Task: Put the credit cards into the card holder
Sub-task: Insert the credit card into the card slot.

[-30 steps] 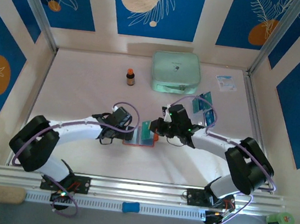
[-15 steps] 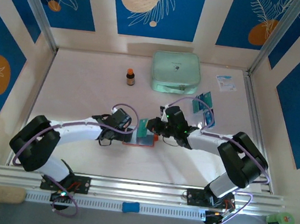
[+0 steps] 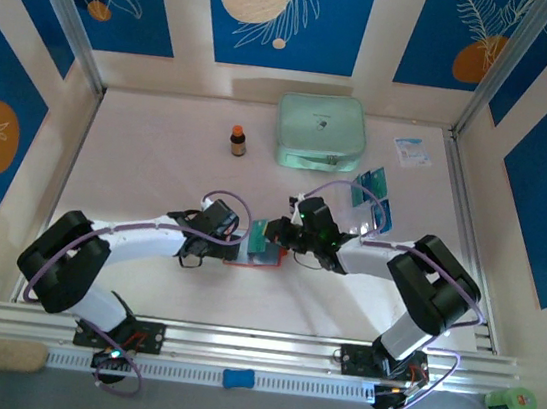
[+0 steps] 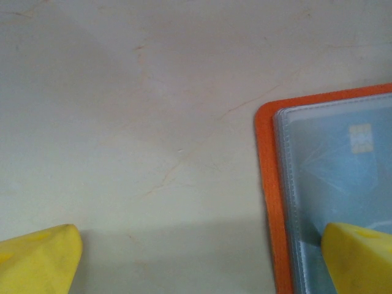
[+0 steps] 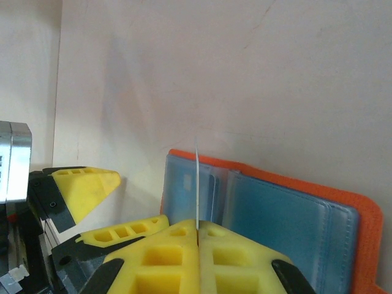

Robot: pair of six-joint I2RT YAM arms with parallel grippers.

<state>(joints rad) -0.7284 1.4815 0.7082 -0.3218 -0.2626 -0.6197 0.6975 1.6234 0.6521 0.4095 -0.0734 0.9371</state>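
Noting: right gripper (image 5: 197, 231) is clamping shut on one credit card (image 5: 197, 184), held edge-on, with its long axis crosswise to the gripper, above the open card holder (image 5: 282, 208), which is lying flat just beyond the tips. The left gripper (image 4: 202, 260) is standing fully open, one finger lying over the holder's sleeve.
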